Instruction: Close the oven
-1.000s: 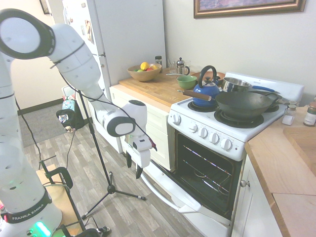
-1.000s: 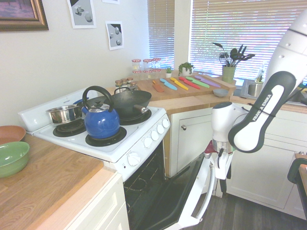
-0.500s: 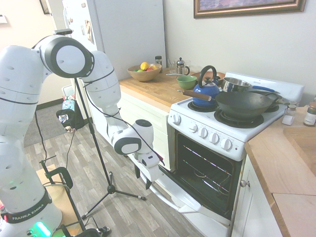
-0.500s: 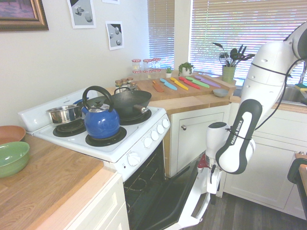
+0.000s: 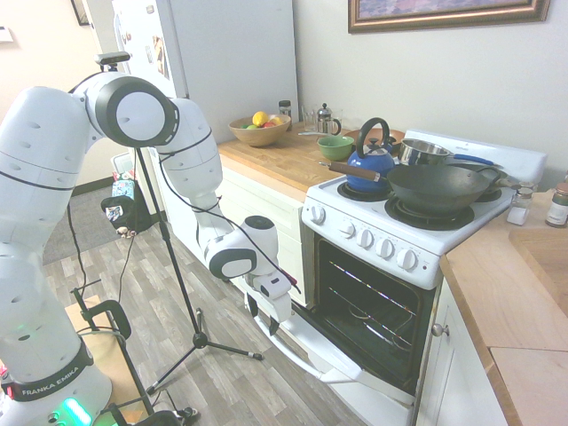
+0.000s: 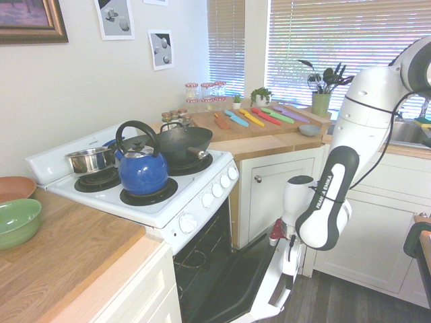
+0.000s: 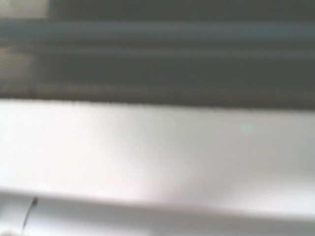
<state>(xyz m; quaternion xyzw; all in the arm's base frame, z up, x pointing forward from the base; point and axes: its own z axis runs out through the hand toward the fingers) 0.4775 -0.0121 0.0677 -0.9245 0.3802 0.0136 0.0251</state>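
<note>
white oven (image 5: 382,240) with door (image 6: 259,279) hanging open, racks showing.

Arm: white jointed Franka arm (image 5: 133,111), its large round elbow joint held high, its links folding downward from there to the wrist.
Forearm: the link lettered "FRANKA EMIKA" (image 6: 323,205) slopes steeply down and ends in a rounded black-and-white wrist joint.
Wrist: white cylindrical wrist (image 5: 257,232) held low, at about the height of the lowered door edge, tilted so the hand points downward.
Gripper: white two-finger gripper with dark fingers (image 5: 264,318) points down, right at the end of the long handle bar; contact cannot be made out.
Fingers: dark fingertips (image 5: 253,307) stand wide apart, nothing between them.
Wrist view: blurred, showing no part of the body.
</note>
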